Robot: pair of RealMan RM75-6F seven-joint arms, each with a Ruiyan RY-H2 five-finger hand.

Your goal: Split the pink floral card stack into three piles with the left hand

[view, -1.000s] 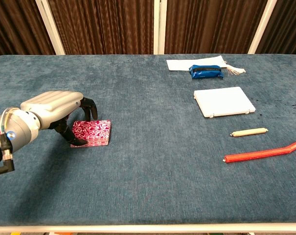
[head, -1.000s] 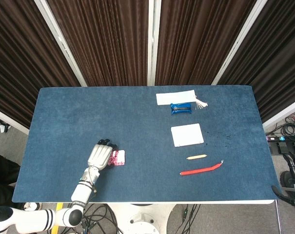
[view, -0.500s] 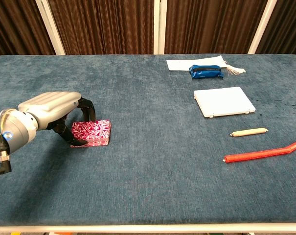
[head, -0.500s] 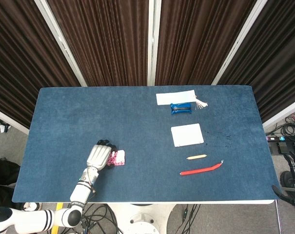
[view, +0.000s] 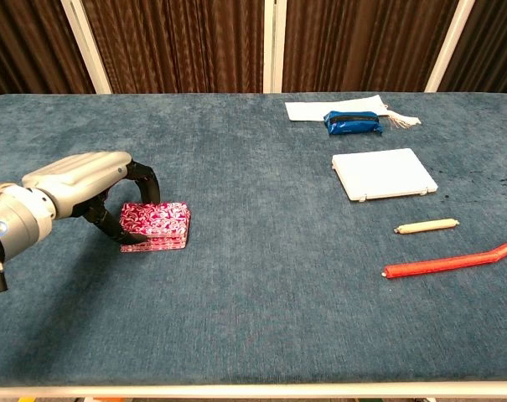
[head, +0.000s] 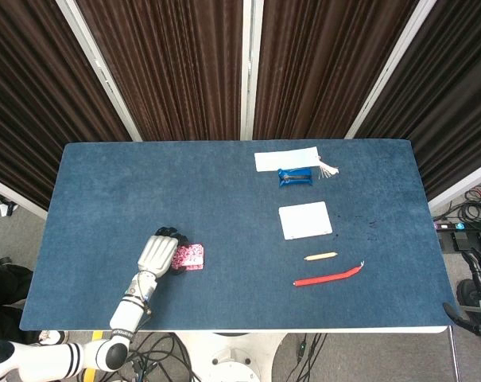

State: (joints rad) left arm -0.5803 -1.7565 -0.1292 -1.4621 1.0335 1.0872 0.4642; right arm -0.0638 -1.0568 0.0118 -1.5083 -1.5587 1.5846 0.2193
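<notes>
The pink floral card stack (view: 156, 226) lies on the blue cloth surface (view: 261, 285), near its front left part, and its upper part is already being lifted off the lower part. The left hand (view: 84, 186) arches over the stack's left edge, its dark fingertips (view: 129, 239) curled down and touching the cards at that side; from above the hand (head: 157, 255) covers the stack's (head: 191, 255) left end. It already pinches some cards. The right hand shows only at the right edge of the view from above.

The stack looks light and thin, a block of stiff, glossy cards that will likely slide over one another easily. The soft cloth under it probably gives some grip, so the bottom cards should stay put. The best hold seems to be at the long side edges, thumb on one and a finger on the other, lifting only an upper portion. Too deep a pinch would take the whole stack; too loose a one could fan the cards.

Well apart on the right lie a white case (view: 383, 173), a blue pouch (view: 352, 122) and a red stick (view: 450, 262).
</notes>
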